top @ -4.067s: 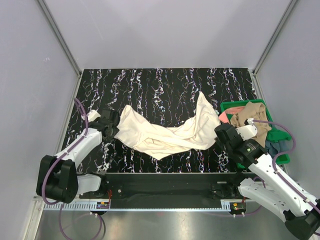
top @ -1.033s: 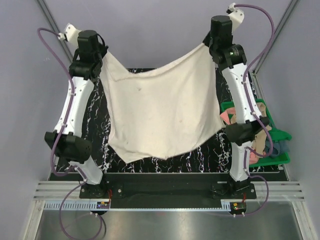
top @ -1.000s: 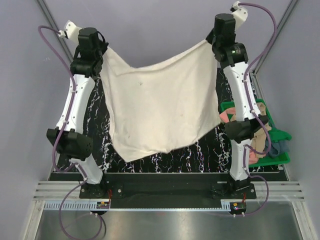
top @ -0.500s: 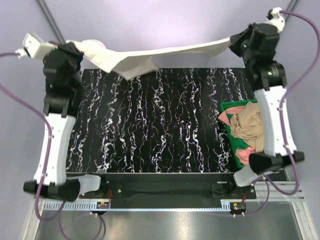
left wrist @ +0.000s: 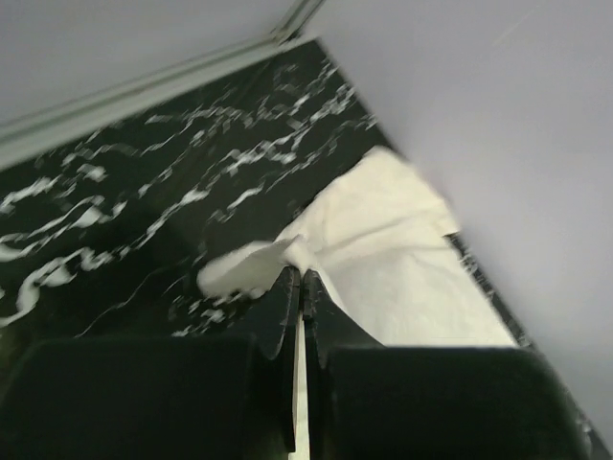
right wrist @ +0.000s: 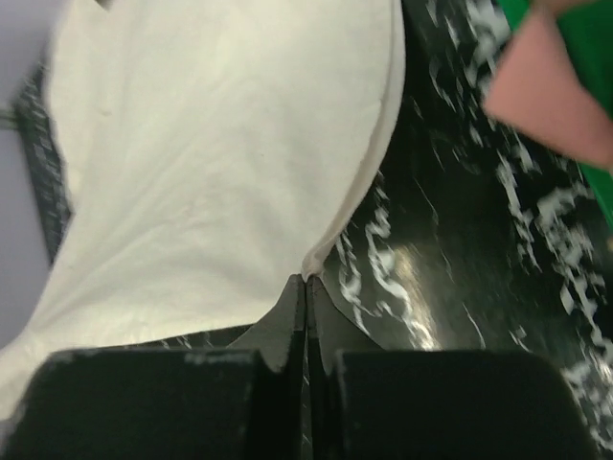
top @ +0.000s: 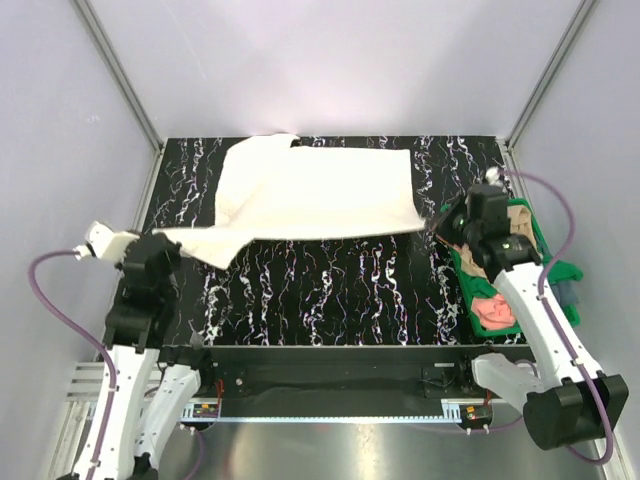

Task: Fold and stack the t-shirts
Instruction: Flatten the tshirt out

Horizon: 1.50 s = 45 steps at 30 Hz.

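Note:
The large cream t-shirt (top: 320, 190) is spread over the far half of the black marbled table (top: 330, 290), with a sleeve folded out toward the near left. My left gripper (top: 178, 241) is shut on its near-left corner, and the left wrist view shows cloth (left wrist: 383, 240) pinched at the fingertips (left wrist: 300, 274). At the shirt's near-right corner, beside the bin, my right gripper (top: 440, 223) is shut on the hem (right wrist: 364, 172), with its tips (right wrist: 306, 280) pressed together. Tan (top: 518, 216), salmon-pink (top: 495, 312) and grey-blue (top: 571, 296) t-shirts sit in the bin.
A green plastic bin (top: 556, 269) stands at the table's right edge, partly under my right arm; its wall (right wrist: 575, 29) and the pink shirt (right wrist: 556, 86) show in the right wrist view. Grey walls close in the table on three sides.
Both arms have come down from high above the table and drawn toward the near side. The cream t-shirt, hanging stretched between them before, now lies only partly on the table.

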Each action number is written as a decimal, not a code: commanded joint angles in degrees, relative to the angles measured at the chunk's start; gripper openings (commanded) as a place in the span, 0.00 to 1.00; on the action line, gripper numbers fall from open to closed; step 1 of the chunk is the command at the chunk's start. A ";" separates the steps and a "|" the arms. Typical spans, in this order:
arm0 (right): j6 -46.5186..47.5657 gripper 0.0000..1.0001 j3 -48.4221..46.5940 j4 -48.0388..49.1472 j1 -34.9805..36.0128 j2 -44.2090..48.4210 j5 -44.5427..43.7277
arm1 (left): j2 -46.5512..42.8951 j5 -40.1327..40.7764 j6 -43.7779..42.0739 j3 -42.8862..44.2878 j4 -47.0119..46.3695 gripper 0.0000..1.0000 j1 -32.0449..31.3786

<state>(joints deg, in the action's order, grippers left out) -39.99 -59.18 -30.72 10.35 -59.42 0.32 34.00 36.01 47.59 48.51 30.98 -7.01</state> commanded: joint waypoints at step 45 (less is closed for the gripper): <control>2.20 0.00 -32.04 -8.47 -0.24 1.75 -2.17 | 16.91 -7.87 -8.75 37.69 3.82 0.00 3.14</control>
<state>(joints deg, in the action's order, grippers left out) -39.44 -86.08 -38.41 10.33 -62.19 -3.53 55.88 28.12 42.17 81.41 35.70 -4.25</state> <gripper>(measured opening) 0.010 0.015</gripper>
